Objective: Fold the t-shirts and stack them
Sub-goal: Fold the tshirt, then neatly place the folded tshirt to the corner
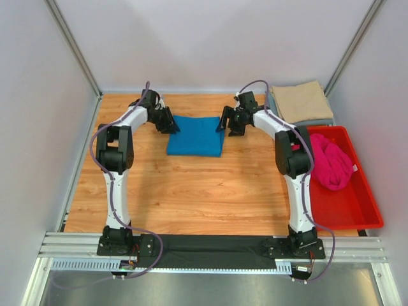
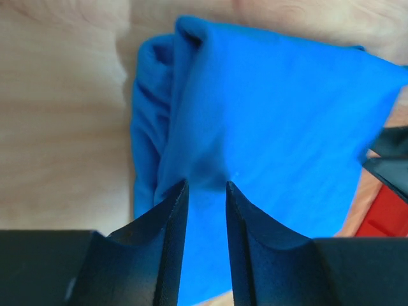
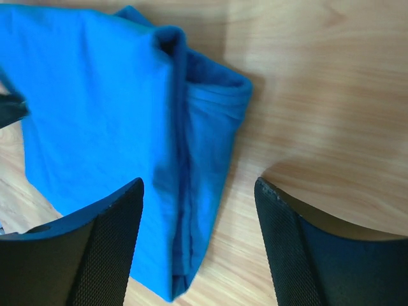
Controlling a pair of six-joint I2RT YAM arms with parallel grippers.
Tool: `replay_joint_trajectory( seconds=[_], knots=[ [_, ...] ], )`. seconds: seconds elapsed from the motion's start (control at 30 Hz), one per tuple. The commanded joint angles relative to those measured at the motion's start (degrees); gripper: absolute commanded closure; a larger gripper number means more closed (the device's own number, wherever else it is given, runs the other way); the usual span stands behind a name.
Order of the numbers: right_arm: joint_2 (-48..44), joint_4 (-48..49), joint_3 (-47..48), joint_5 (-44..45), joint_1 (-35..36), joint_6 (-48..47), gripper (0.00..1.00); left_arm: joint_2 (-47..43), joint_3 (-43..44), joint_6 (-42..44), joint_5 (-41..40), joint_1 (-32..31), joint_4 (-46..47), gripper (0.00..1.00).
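The bright blue t-shirt (image 1: 196, 136) lies folded into a rectangle on the table's far middle. My left gripper (image 1: 171, 123) is at its left edge. In the left wrist view the gripper (image 2: 205, 185) has a narrow gap between its jaws, and the flat blue cloth (image 2: 274, 108) shows through it. My right gripper (image 1: 228, 125) is at the shirt's right edge. In the right wrist view it (image 3: 199, 182) is wide open astride the folded edge (image 3: 191, 146). The tan shirt (image 1: 299, 101) lies folded on the grey-blue shirt (image 1: 317, 121) at the far right. The magenta shirt (image 1: 331, 162) lies crumpled in the red bin.
The red plastic bin (image 1: 347, 210) stands along the table's right side. Grey walls with metal posts enclose the wooden table (image 1: 191, 191) on three sides. A metal rail (image 1: 210, 252) runs along the near edge by the arm bases.
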Motion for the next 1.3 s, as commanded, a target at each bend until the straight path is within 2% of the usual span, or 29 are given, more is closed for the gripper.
replay_joint_trajectory(
  seconds=[0.0, 0.17, 0.27, 0.37, 0.4, 0.5, 0.57, 0.63, 0.73, 0.77, 0.87, 1.07, 1.13, 1.27],
  knots=[
    [1.92, 6.29, -1.11, 1.04, 1.62, 0.77, 0.28, 3.40, 3.77, 1.41, 0.45, 0.15, 0.29, 0.62],
    [2.71, 8.84, -1.02, 1.83, 1.88, 1.74, 0.29, 2.44, 7.29, 1.32, -1.93, 0.15, -2.62, 0.53],
    [4.02, 11.13, -0.14, 1.66, 1.88, 2.17, 0.35, 2.78, 11.76, 1.41, -3.51, 0.15, -5.50, 0.48],
    [4.90, 13.85, -0.05, 0.95, 1.88, 3.58, 0.58, 4.62, 15.46, 0.97, -4.92, 0.15, -7.62, 0.44],
    [4.99, 14.46, -0.05, 0.86, 1.88, 3.76, 0.71, 5.50, 15.73, 0.71, -5.53, 0.24, -7.89, 0.44],
    [5.26, 15.17, -0.32, 0.08, 1.80, 4.11, 0.84, 6.91, 15.03, 0.70, -6.41, 0.41, -8.94, 0.43],
    [5.78, 15.09, -0.06, -1.15, 1.36, 3.85, 0.87, 8.75, 14.68, 1.23, -6.42, 0.50, -8.33, 0.43],
    [6.40, 14.04, 0.73, -2.64, 0.83, 3.23, 0.85, 11.82, 18.09, 1.58, -6.59, 0.94, -10.43, 0.43],
    [8.07, 11.75, 3.28, -6.06, 0.04, 2.88, 0.66, 13.50, 20.13, 1.41, -5.72, 1.73, -8.17, 0.43],
    [8.24, 11.49, 3.37, -6.95, -0.05, 2.62, 0.56, 13.59, 20.21, 1.06, -5.36, 1.99, -7.55, 0.43],
    [7.20, 10.96, 1.45, -10.56, -0.14, 1.30, 0.44, 13.60, 21.27, 0.62, -1.51, 2.96, -7.36, 0.41],
    [2.89, 8.94, -1.02, -11.44, -0.14, -0.10, 0.41, 6.84, 17.94, -0.35, 3.08, 3.58, -6.83, 0.40],
    [0.79, 4.73, -1.37, -9.51, -0.22, -0.63, 0.40, 2.89, 16.27, 0.70, 2.03, 3.58, -9.98, 0.40],
    [-4.40, -7.64, 0.03, -7.13, -0.40, -1.69, 0.40, -6.16, 7.41, 1.75, 0.01, 2.88, -12.98, 0.40]
  ],
)
